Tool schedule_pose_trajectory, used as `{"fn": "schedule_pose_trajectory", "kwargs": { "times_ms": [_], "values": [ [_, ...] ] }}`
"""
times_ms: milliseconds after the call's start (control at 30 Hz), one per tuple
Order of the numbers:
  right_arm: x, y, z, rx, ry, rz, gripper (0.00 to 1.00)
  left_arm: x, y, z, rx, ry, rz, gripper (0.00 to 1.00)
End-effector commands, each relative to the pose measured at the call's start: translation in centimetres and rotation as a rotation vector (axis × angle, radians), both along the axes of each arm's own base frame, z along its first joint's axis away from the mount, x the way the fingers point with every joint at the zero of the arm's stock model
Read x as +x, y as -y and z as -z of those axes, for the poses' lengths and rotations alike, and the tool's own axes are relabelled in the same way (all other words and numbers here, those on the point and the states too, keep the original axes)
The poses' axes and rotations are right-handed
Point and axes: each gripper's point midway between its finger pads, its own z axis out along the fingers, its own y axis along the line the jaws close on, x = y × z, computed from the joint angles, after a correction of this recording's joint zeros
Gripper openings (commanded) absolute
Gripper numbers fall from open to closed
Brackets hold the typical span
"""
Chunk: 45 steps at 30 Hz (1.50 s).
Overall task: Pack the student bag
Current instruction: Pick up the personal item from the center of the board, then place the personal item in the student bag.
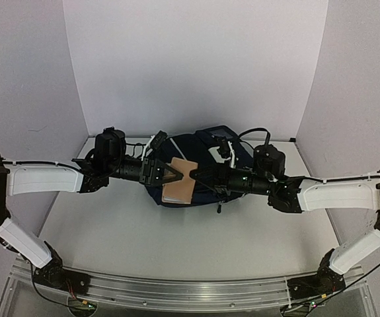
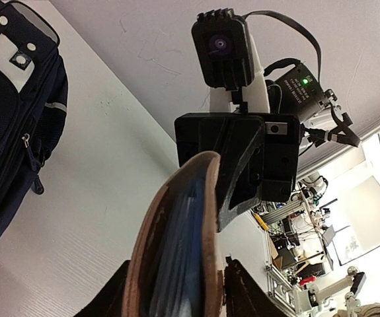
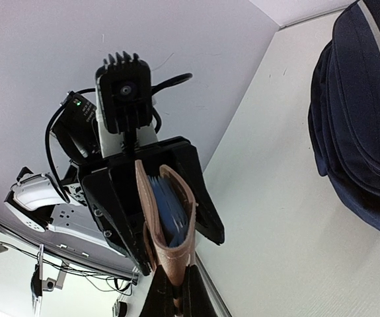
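Observation:
A tan leather notebook (image 1: 180,179) with blue pages hangs in the air between my two grippers, above the front of the student bag (image 1: 183,144). The bag is navy blue and lies at the back middle of the table. My left gripper (image 1: 170,173) is open around the notebook's open edge (image 2: 176,244). My right gripper (image 1: 193,176) is shut on its folded spine (image 3: 170,254). The bag shows at the left of the left wrist view (image 2: 11,132) and at the right of the right wrist view (image 3: 361,119), below and beside the notebook.
The white table (image 1: 176,238) is enclosed by pale walls on three sides. A metal rail (image 1: 190,290) runs along the near edge between the arm bases. Black cables (image 1: 252,134) run along the arms.

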Motion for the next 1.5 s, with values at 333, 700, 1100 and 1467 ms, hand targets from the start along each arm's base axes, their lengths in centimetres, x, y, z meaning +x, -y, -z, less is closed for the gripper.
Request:
{"fn": "schedule_pose_trajectory", "kwargs": {
  "times_ms": [333, 700, 1100, 1467],
  "values": [
    [1.2, -0.4, -2.1, -0.001, 0.111, 0.052, 0.13, 0.2, 0.2, -1.5, -0.044, 0.011, -0.006, 0.0],
    [6.3, 1.0, 0.0, -0.443, 0.303, 0.237, 0.78, 9.5, -10.2, 0.8, 0.135, -0.109, -0.516, 0.0],
    [12.9, -3.1, 3.9, -0.823, 0.493, 0.234, 0.91, 13.5, -19.9, 3.1, 0.183, -0.252, -0.779, 0.0],
    [18.1, -5.1, 9.8, -1.093, 0.533, 0.346, 0.86, 12.5, -20.3, 3.9, 0.171, -0.278, -0.788, 0.0]
  ]
}}
